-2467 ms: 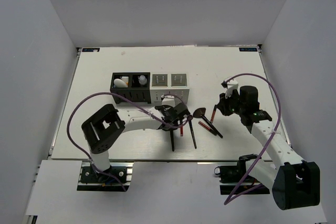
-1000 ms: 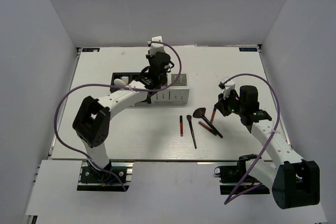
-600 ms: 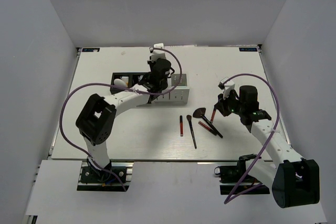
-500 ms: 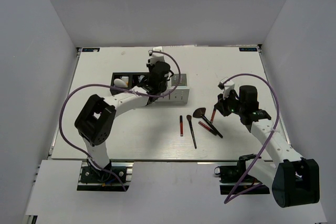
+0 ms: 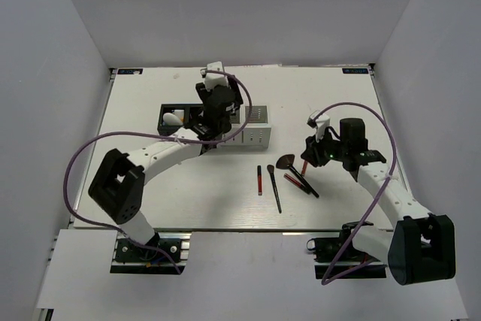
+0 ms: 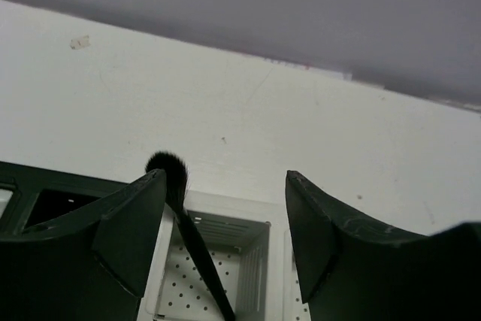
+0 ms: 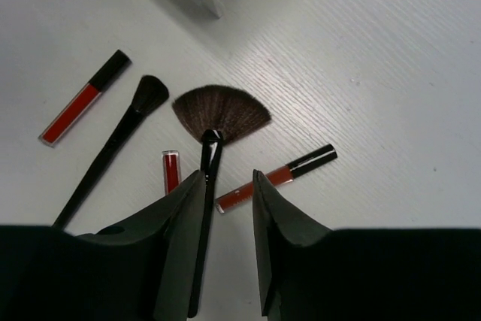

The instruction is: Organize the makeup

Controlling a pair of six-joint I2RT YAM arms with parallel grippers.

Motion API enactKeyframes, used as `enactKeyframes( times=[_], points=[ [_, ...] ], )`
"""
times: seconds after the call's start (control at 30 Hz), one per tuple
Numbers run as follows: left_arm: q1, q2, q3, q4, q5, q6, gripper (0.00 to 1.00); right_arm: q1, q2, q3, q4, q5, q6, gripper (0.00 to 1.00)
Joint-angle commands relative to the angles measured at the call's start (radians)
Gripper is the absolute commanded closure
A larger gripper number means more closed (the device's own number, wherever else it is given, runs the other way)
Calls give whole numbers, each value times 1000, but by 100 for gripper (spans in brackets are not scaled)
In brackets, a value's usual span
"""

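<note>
We see the left gripper (image 6: pixel 225 178), jaws wide apart, above the white slotted box (image 6: pixel 225 221). A black brush (image 6: pixel 192 231) leans inside it, just beside one finger. The right gripper (image 7: pixel 227 178) hangs low, its jaws slightly parted, near the fan brush (image 7: pixel 220 114) on the table (image 7: pixel 361 73). A round brush (image 7: pixel 113 148) and three red sticks (image 7: pixel 79 107) lie near.

Two white-and-black jointed arms, each trailed by a purple cable

The left arm (image 5: pixel 161 154) and right arm (image 5: pixel 385 195) are built of white link shells joined by blocky black joint housings. A purple cable (image 5: pixel 72 174) is looped along each, and a small white block (image 5: pixel 214 78) is mounted at each wrist. The left gripper (image 6: pixel 223 178) and right gripper (image 7: pixel 225 177) are fitted with dark, wedge-shaped fingers (image 6: pixel 128 223).
</note>
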Motion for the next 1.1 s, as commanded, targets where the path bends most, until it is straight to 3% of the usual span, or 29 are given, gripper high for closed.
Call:
enactKeyframes(
  times=[0.0,0.2,0.33,0.5,0.6,0.77,1.07],
  points=[
    [-4,-119,70,-4,32,6,24,3,39,69,-91,-116,-72,62],
    [17,-278,136,-383,244,-148,8,10,163,130,-213,-134,-153,57],
    [-2,-465,-20,-537,317,-238,2,25,217,138,-250,-133,-173,50],
    [-2,-762,-308,-627,394,-402,2,59,289,171,-281,-113,-173,49],
    [-2,-865,-431,-666,426,-495,2,77,341,210,-319,-107,-185,46],
    [-2,-861,-514,-693,492,-588,2,103,387,242,-293,-22,-149,43],
    [-2,-866,-548,-719,500,-594,2,145,474,267,-249,96,-135,43]
  ],
)
